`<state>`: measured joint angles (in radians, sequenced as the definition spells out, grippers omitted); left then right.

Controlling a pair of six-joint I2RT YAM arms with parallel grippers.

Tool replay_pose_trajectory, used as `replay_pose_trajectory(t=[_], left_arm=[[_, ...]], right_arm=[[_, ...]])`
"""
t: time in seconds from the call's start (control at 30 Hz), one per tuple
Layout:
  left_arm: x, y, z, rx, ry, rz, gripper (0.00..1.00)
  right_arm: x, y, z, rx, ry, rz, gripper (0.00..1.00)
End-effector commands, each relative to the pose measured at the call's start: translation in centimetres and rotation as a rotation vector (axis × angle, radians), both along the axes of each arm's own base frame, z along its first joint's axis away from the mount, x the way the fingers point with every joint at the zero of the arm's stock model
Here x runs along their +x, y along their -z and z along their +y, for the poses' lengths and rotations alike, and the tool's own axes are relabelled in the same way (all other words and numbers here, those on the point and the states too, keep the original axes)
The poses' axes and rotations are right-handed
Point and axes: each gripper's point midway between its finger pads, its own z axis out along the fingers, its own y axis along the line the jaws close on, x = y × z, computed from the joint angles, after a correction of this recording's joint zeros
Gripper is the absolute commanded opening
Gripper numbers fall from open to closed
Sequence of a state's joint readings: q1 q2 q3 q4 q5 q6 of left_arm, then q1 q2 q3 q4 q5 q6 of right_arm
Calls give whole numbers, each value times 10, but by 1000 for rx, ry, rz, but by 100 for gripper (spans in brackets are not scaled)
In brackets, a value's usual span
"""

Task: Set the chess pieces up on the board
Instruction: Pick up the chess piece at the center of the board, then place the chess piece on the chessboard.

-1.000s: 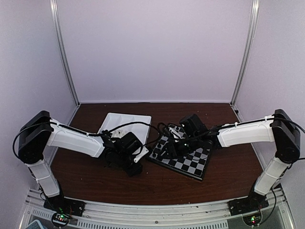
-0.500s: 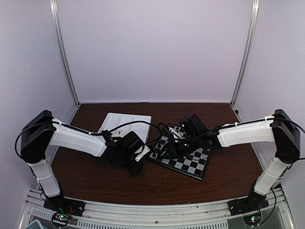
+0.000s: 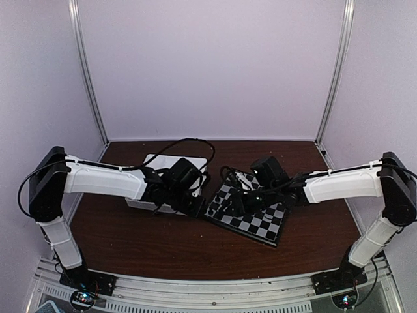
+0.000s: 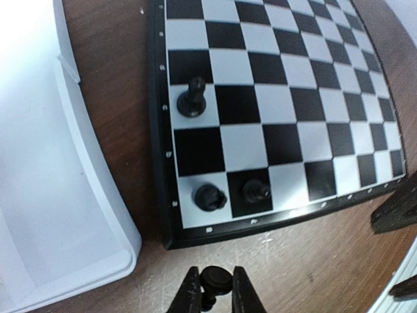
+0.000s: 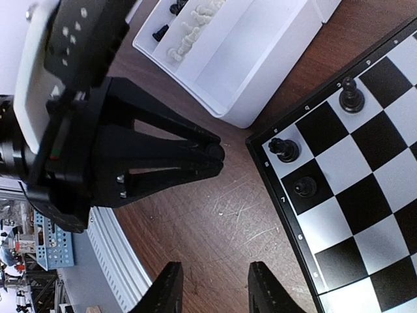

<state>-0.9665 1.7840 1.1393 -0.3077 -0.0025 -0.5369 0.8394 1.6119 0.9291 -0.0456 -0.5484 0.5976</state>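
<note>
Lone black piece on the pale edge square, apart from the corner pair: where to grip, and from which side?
Pinch the black piece around its narrow upper part, coming straight down. It stands upright on a wider base on the board, with the adjoining squares bare, so fingers fit either side. A sideways push would likely tip it.

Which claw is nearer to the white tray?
Left. The left claw, shut on a black piece, hangs just beside a corner of the tray; the right claw is farther off, by the rim of the board.

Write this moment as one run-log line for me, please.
left gripper: shut on black piece | right gripper: open, empty | board: three black chessmen on it
</note>
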Motion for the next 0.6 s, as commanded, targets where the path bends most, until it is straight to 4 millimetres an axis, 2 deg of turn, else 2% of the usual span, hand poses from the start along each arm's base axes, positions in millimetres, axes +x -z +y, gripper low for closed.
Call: replay_pose_trajectory(t=[0.0,0.17,0.3,0.4,0.57], left_arm=[[17,-56,-32,-242,-109,50,12],[31,-94,-53,-430,-142,82,13],[44,-123,-70,-631,-166,124,13],[52,-137,-78,-725,-197,139,12],[60,-151,-89,-804,-224,174,13]], right_arm=[[15,-29,-10,39,66,-152,37],[24,-47,-22,61,126,-272,37],[39,-60,-38,55,231,-367,37],[49,-65,-46,59,294,-438,37],[59,-71,-45,75,314,-515,38]])
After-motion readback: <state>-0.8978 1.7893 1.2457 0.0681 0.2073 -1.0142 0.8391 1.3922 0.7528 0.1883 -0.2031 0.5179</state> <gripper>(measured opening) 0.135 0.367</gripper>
